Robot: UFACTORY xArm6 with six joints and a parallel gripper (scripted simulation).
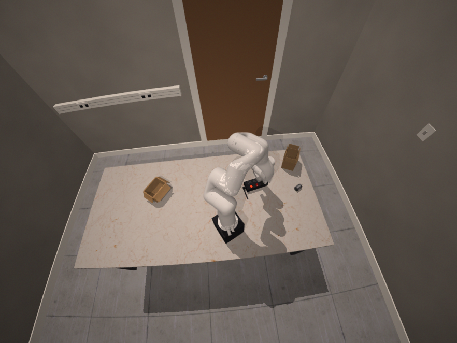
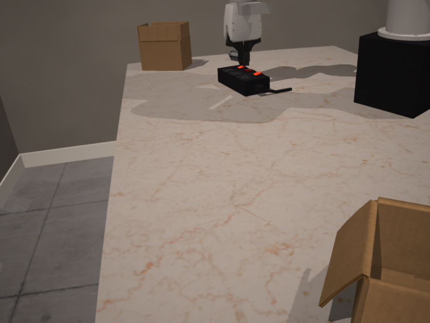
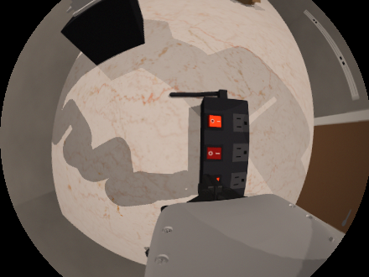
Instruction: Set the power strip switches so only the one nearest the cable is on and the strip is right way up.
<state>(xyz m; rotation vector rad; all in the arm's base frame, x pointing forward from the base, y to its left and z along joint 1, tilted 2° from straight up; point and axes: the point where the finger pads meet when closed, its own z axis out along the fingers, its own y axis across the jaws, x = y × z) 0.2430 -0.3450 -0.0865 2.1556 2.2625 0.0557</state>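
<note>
The black power strip [image 2: 243, 79] lies right way up on the marble table, sockets and switches facing up; it also shows in the overhead view [image 1: 254, 184] and the wrist view [image 3: 224, 144]. Its cable [image 2: 277, 90] leaves the end nearer the robot base. The switch nearest the cable [image 3: 215, 121] glows bright orange. The middle switch [image 3: 214, 154] is darker red. The far switch [image 2: 240, 66] looks orange and is partly hidden in the wrist view. My gripper [image 2: 244, 62] is shut and empty, pointing straight down with its tips at the far switch.
A closed-sided cardboard box [image 2: 164, 45] stands behind the strip. An open box [image 2: 385, 264] lies near the other end of the table. The black robot base [image 2: 392, 72] is right of the strip. A small dark object [image 1: 298, 187] lies near the table's right edge.
</note>
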